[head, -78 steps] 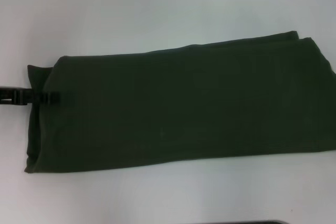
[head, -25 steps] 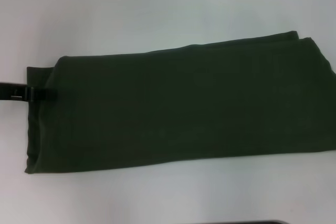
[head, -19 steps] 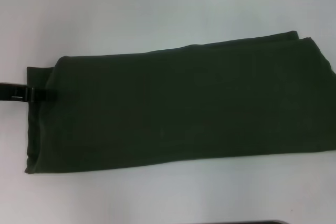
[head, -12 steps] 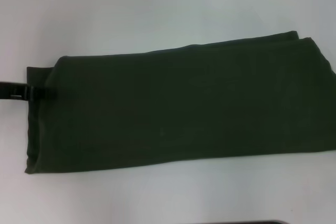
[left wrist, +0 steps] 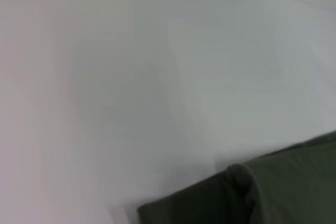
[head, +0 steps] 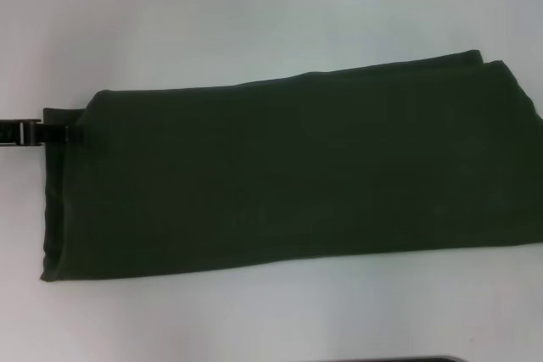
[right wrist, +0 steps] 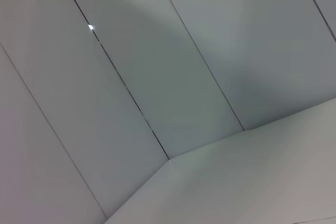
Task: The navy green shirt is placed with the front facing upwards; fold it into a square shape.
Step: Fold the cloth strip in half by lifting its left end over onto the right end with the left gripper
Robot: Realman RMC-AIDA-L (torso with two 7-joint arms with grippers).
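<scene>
Left gripper slid farther along the shirt's left end

The left gripper (head: 64, 134) moved from roughly mid-height of the navy green shirt (head: 288, 180)'s left edge toward that edge's far corner, and less of it reached over the cloth than three seconds earlier.

- The navy green shirt (head: 288, 171) is a plain dark olive green all over, with no print showing on its upper face.
- The surface (head: 254, 14) under it is plain white.
- The left gripper (head: 51, 133) is black with small pale marks.
- The wall panels (right wrist: 157, 51) are pale grey with thin dark seams.
</scene>
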